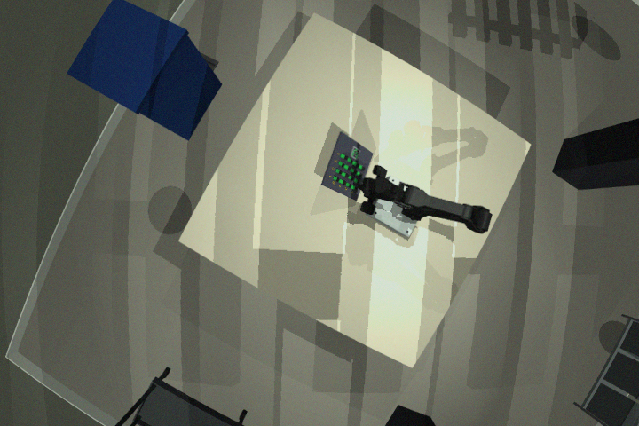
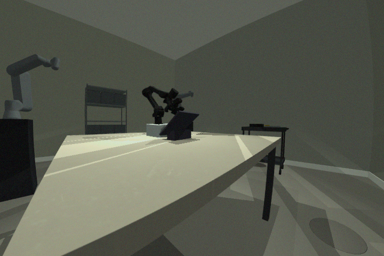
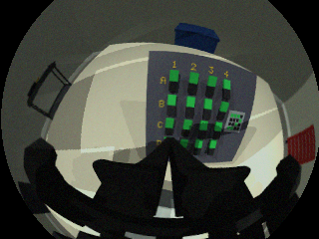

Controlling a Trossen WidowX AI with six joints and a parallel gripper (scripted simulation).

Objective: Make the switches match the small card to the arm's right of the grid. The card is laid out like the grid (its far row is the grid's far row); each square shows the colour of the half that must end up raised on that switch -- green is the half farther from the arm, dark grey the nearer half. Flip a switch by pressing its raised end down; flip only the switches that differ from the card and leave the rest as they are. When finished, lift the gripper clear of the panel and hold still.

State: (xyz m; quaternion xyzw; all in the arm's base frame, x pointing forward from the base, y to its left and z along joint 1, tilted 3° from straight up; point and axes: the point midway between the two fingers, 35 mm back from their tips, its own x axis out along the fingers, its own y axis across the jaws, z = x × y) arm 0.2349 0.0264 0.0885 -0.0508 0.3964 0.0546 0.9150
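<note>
The dark tilted panel stands on the table, with switches in rows A to D and columns 1 to 4. Each switch, such as A1, shows a green far half and a dark near half; which half is raised is hard to tell. The small card is right of the grid, with green and dark squares too small to read surely. My gripper is shut and empty, its tips over the near row around D1, which they largely hide. Contact cannot be told.
The table carries the arm's pale base close to the panel's near side. Beyond the table are a blue box, a dark pedestal and a trolley.
</note>
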